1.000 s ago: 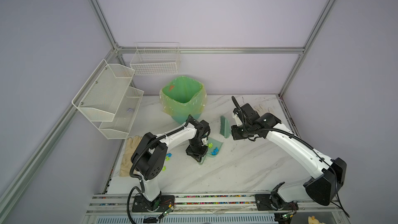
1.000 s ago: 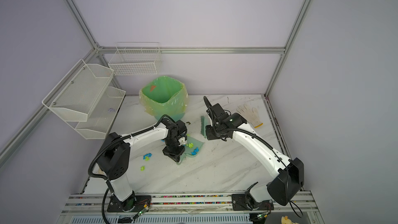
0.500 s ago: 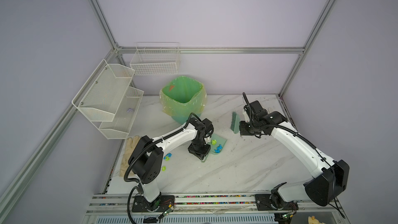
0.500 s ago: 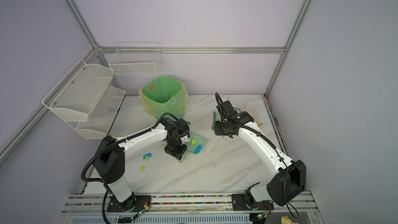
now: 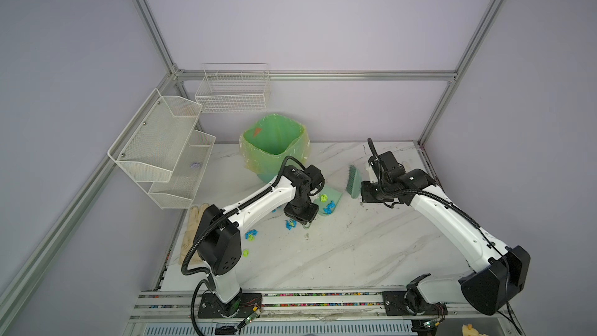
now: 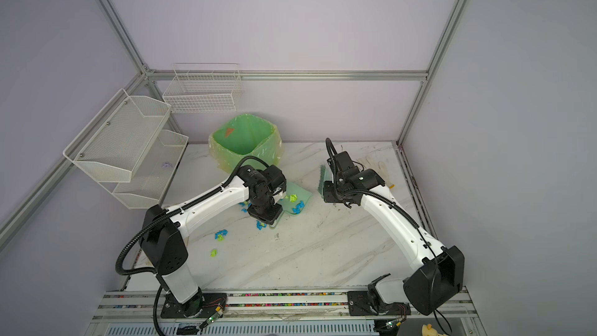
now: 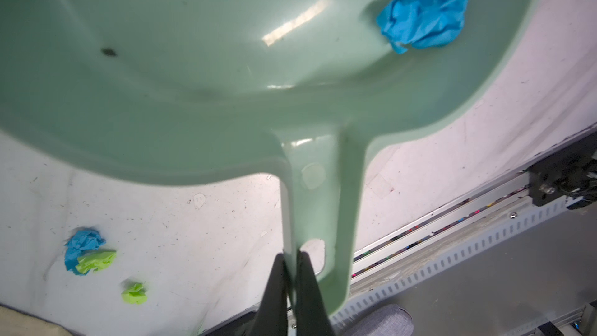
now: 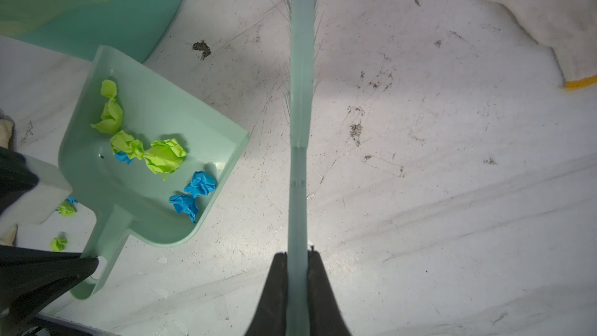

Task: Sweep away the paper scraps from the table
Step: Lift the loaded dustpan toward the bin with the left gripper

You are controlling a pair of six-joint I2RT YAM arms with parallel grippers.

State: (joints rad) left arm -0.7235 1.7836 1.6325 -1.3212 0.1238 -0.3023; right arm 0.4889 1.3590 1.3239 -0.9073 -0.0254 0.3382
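Robotics lab cell, aluminium frame (image 5: 316, 75), plain lilac wall panels (image 5: 307, 17), two rail-mounted arms (image 5: 258, 200); marble-look table (image 5: 355, 253)

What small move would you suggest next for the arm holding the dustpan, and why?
Probably lift the dustpan toward the bin and tip it: the left claw grips its handle, several paper scraps lie inside, and the brush is held clear.

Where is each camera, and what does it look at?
Both top views: high up, looking down on the table; left arm and right arm show whole.
Left wrist: on the left arm, looking past the left gripper at its dustpan.
Right wrist: on the right arm, looking past the right gripper along its brush.
Shared: dustpan and paper scraps.
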